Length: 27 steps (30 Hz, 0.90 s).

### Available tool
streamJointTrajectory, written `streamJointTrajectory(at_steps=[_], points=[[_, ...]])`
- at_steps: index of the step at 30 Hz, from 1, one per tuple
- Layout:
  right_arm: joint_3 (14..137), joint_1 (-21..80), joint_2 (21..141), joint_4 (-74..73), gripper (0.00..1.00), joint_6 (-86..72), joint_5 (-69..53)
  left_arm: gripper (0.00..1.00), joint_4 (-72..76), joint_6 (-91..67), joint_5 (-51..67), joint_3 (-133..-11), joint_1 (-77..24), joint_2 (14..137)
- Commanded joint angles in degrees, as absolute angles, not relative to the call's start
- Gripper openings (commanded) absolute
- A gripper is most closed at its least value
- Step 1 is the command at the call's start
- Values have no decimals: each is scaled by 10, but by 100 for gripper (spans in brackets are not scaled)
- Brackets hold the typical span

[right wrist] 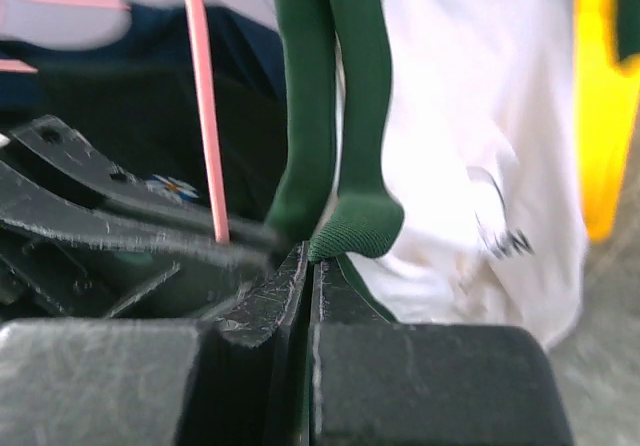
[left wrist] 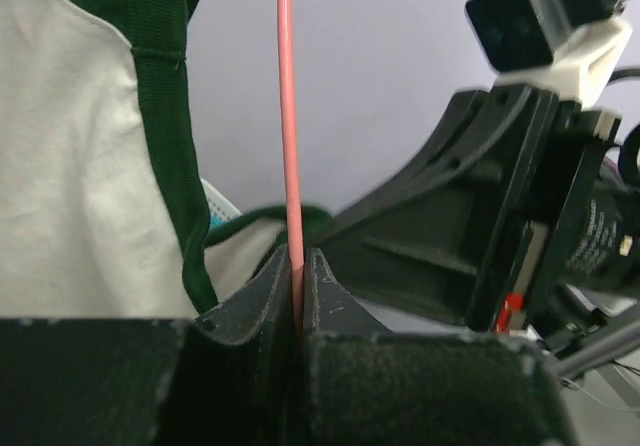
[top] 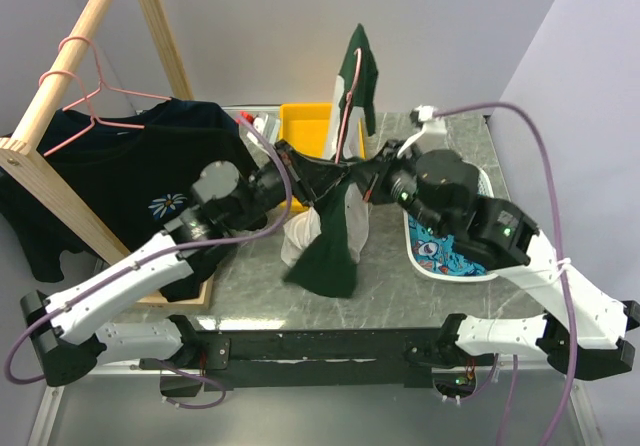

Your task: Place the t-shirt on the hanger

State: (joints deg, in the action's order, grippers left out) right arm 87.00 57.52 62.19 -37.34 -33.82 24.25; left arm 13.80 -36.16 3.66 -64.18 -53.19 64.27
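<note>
Left gripper (left wrist: 300, 271) pinches the hanger (left wrist: 289, 116) wire, which stands upright. Right gripper (right wrist: 308, 266), just beside hanger, nips t-shirt (right wrist: 330, 96) by its green ribbed edge. Shirt drapes down along hanger.

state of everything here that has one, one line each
left gripper: shut on the hanger's wire
right gripper: shut on the t-shirt's green edge
hanger: held upright, off the table
t-shirt: lifted, bunched, green part over the hanger's top end
black daisy t-shirt: hung on the wooden rack
blue patterned cloth: lying in the white basket
</note>
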Motion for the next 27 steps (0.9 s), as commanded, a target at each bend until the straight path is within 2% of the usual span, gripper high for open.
streamJointTrajectory(at_steps=[1,3,5,6,8,9,10,14,18,22,27], points=[[938,558,644,-366,0,-290,211,1,-16,-382,86,-771,-531,625],[933,557,649,-359,1,-284,192,1,-93,-406,104,-819,-526,636],[905,558,642,-335,9,-268,134,1,-115,-446,137,-819,-505,630],[887,558,623,-321,27,-263,113,1,-116,-462,156,-812,-492,624],[833,557,600,-285,44,-251,84,1,-119,-502,216,-786,-453,604],[820,557,579,-280,57,-247,89,1,-121,-513,230,-778,-439,596],[798,556,569,-272,61,-242,102,1,-129,-528,245,-771,-427,585],[766,499,539,-256,70,-217,89,1,-189,-530,281,-774,-396,571],[741,390,533,-237,79,-194,35,1,-223,-540,316,-767,-388,561],[687,274,555,-164,81,-178,-86,1,-242,-552,339,-759,-388,541],[649,215,612,-78,82,-161,-208,1,-258,-556,358,-772,-388,519]])
